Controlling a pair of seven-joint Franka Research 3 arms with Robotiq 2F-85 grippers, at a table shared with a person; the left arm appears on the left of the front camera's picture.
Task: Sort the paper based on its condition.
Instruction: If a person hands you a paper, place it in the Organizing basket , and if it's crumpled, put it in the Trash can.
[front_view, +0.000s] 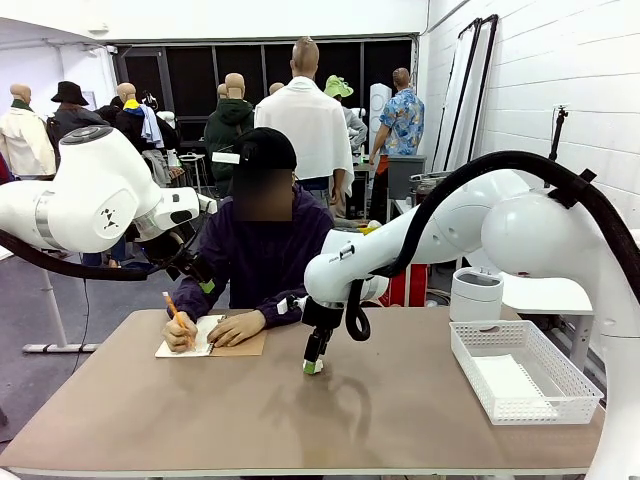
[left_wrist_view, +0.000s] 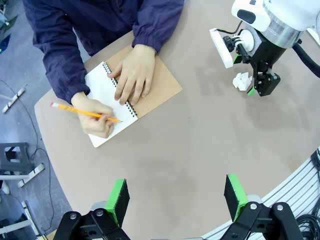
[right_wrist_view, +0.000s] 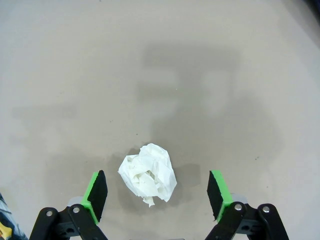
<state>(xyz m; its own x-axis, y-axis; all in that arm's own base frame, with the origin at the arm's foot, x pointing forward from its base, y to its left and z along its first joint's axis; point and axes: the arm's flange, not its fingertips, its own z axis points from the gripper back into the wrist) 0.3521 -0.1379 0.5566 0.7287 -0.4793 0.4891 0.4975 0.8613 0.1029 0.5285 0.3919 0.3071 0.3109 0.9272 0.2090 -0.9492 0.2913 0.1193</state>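
Right wrist view, jaws downward, wide over crumpled paper (right_wrist_view: 148, 172)

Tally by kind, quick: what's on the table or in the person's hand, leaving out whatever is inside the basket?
crumpled paper ball: 1
spiral notebook: 1
pencil: 1
white mesh basket: 1
white round bin: 1
Total: 5

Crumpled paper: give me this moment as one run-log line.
crumpled paper: lying on table | right claw: open, straddling it | left claw: open, empty | person: writing in notebook
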